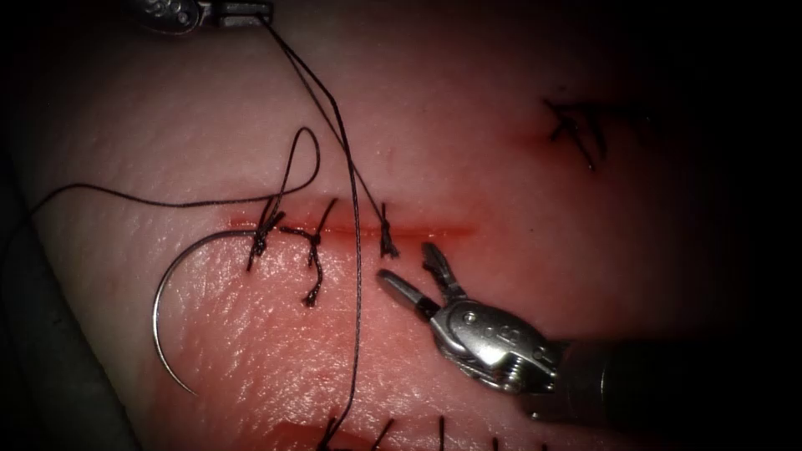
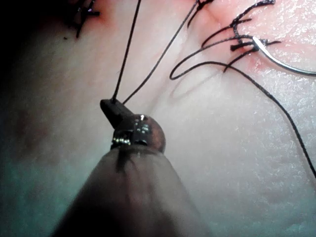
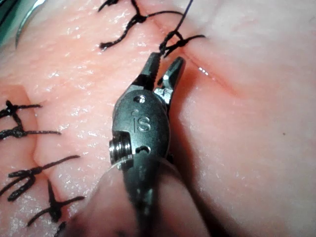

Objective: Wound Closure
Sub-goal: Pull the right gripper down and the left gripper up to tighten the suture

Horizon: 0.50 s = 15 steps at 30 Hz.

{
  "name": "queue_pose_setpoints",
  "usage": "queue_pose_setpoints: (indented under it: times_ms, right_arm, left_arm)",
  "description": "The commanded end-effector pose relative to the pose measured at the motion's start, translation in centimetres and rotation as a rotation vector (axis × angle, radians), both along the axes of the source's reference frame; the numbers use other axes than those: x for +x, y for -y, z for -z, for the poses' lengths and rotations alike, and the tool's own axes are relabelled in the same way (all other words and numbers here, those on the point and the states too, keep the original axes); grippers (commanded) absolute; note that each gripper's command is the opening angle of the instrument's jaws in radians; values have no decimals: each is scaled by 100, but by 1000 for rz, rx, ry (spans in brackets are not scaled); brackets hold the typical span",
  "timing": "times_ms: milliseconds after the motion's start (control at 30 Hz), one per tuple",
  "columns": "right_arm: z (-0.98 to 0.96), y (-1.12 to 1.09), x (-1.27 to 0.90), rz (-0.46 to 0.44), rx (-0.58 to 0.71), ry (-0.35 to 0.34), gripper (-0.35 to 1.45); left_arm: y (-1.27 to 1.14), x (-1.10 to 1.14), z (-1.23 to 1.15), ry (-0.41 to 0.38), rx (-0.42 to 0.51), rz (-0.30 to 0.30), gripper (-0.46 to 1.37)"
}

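My right gripper [image 1: 409, 271] stands open and empty just below the cut [image 1: 351, 227], beside the rightmost knot [image 1: 388, 242]. My left gripper [image 1: 251, 10] holds 2 thread [image 1: 354, 250] strands taut, running downward. The needle [image 1: 167, 317] lies free on the tissue [image 1: 518, 200], far left.

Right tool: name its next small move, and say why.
Probably ease the right tool, open and holding nothing, onto the thread just above the rightmost knot. The left tool is shut on that thread and holds it taut, and the open jaws sit right beside the knot. The needle lies on the tissue near the cut's left end, held by neither tool.
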<state>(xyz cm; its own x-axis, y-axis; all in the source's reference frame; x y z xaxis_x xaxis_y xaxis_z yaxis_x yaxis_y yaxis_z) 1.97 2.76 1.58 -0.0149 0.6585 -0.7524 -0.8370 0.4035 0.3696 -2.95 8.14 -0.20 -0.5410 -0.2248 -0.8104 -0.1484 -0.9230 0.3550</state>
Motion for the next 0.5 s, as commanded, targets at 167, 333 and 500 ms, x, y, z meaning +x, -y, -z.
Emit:
queue_pose_setpoints:
  times_ms: [167, 333, 500]
  right_arm:
    - [2, -6, 2, 3, -8, 10, -21]
    - [2, -6, 5, 14, -16, 11, -10]
    - [2, -7, 7, 21, -19, 11, -10]
  left_arm:
    - [0, -1, 0, 4, 8, -1, -35]
    - [1, -1, 0, 5, 12, 2, -35]
    - [1, -1, 0, 7, 17, 5, -35]
